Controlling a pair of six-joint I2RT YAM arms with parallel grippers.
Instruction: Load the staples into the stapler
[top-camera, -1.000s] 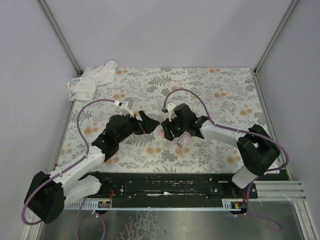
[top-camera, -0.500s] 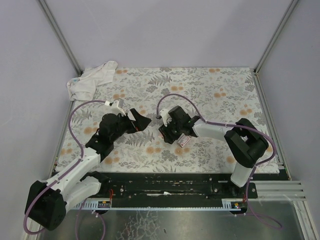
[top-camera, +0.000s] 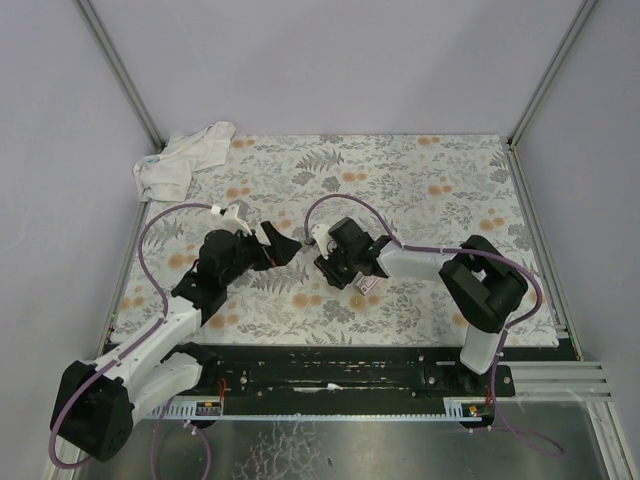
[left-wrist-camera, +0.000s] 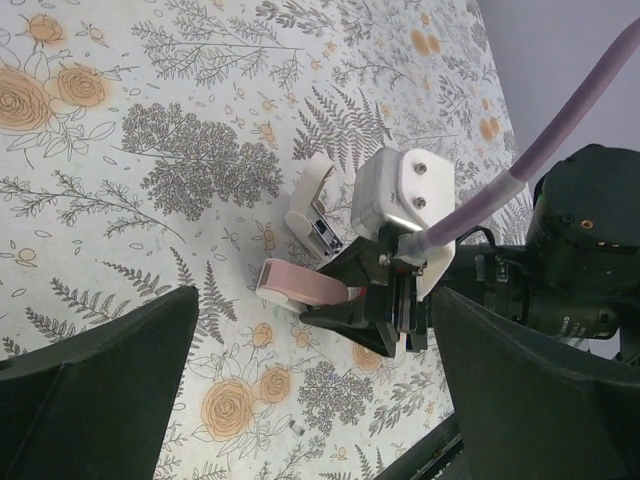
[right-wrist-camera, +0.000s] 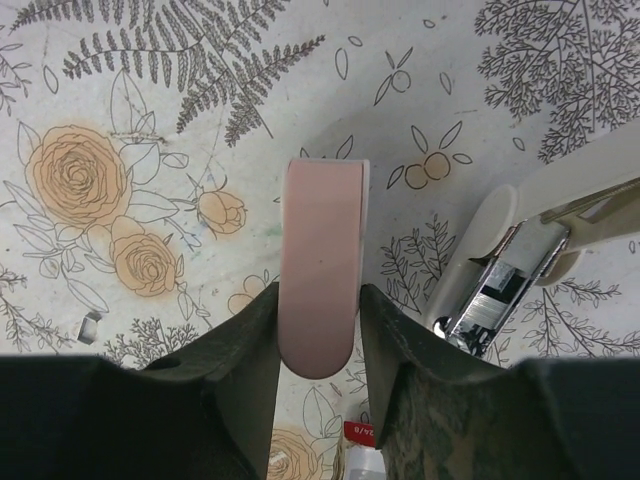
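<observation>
The stapler lies swung open on the floral mat. Its cream arm and its cream base with the bare metal channel (right-wrist-camera: 500, 290) are spread apart. My right gripper (right-wrist-camera: 320, 345) straddles the rounded end of the pink block, and both fingers press its sides. From the left wrist view the pink block (left-wrist-camera: 295, 283) pokes out of the right gripper (left-wrist-camera: 365, 315), with the cream base (left-wrist-camera: 312, 205) behind it. The staples box (top-camera: 368, 284) lies just behind the right gripper; only its red corner (right-wrist-camera: 360, 432) shows in the right wrist view. My left gripper (top-camera: 278, 243) hangs open to the left, holding nothing.
A crumpled white cloth (top-camera: 185, 160) lies at the mat's far left corner. A tiny metal scrap (left-wrist-camera: 295, 425) rests on the mat near the stapler. The black rail (top-camera: 340, 370) runs along the near edge.
The left gripper drew back to the left and stayed wide open. The right gripper came down and its fingers closed in on the pink block.
</observation>
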